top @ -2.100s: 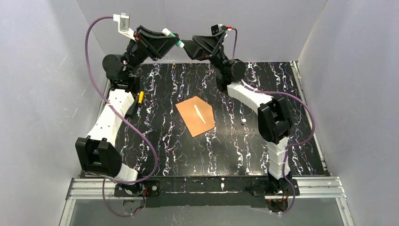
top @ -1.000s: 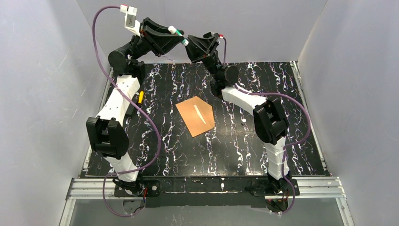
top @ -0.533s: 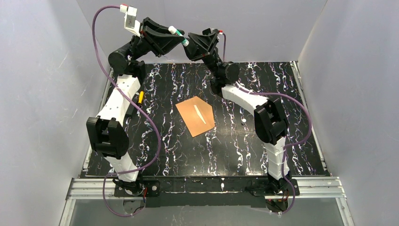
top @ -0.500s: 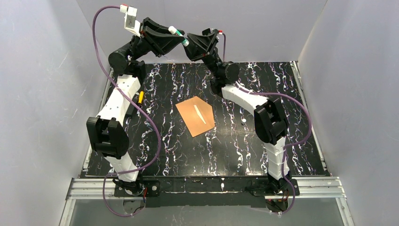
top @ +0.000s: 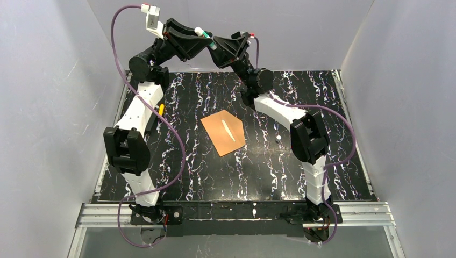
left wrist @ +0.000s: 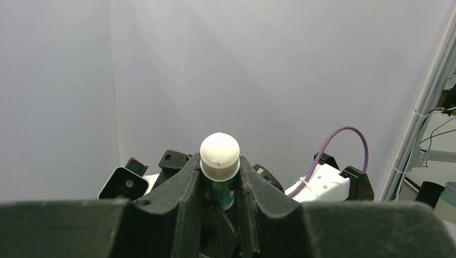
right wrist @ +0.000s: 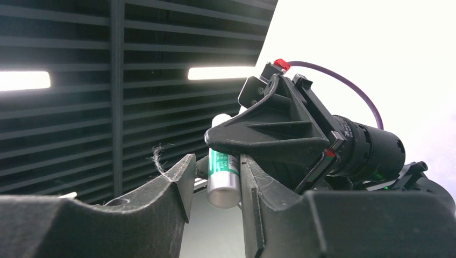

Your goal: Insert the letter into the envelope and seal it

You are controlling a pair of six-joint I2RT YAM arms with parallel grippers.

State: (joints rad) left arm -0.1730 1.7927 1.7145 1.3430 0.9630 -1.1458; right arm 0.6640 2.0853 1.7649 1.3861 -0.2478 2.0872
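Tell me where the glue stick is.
In the top view the glue stick hangs above the table's far edge, left of centre, clamped in the left gripper, the right gripper facing it.

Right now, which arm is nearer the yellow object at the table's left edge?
Left. The left arm passes right beside the yellow object, on its left; the right arm stands well off, on the far side of the envelope.
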